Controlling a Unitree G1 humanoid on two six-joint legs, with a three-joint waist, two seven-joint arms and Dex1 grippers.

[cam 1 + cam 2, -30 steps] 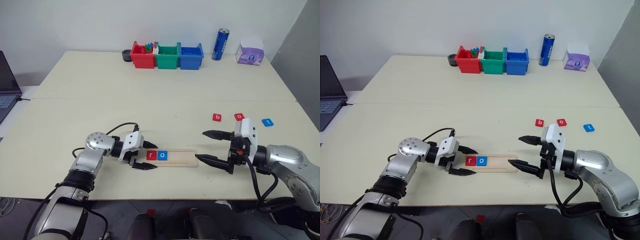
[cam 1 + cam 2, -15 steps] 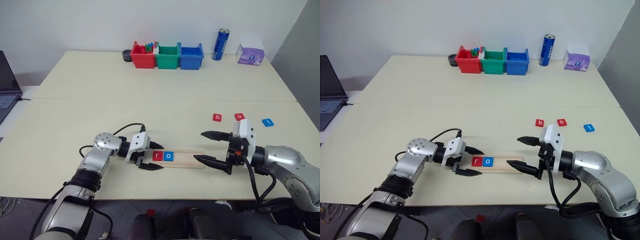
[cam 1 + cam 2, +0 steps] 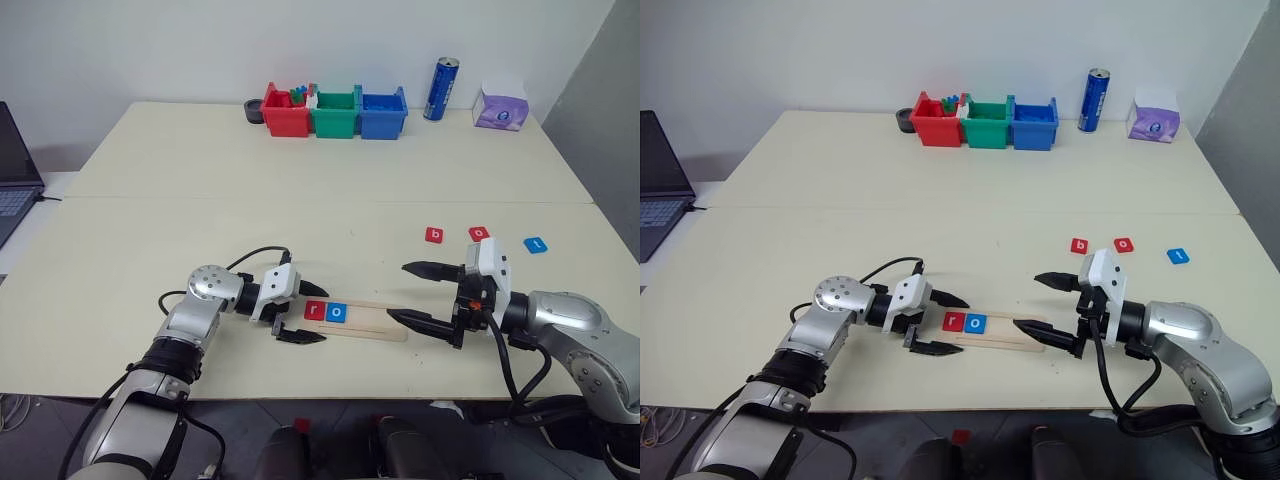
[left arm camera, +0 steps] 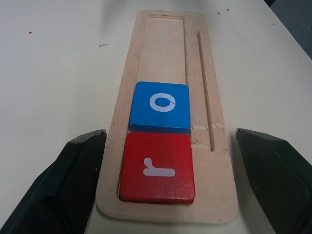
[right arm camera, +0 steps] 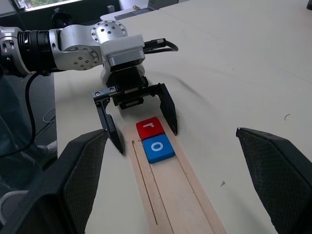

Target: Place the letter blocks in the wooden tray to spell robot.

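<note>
Lower centre: the pale wooden tray point(image 3: 355, 318), holding a red "r" tile point(image 3: 315, 311) and blue "o" tile point(image 3: 338, 313), has slid right since a second ago; left gripper point(image 3: 300, 313) and right gripper point(image 3: 418, 295) flank it, jaws wide, empty

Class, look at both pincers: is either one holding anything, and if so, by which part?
Nothing is held. The left pincer stands open astride the wooden tray's end; the right pincer is open too.
</note>
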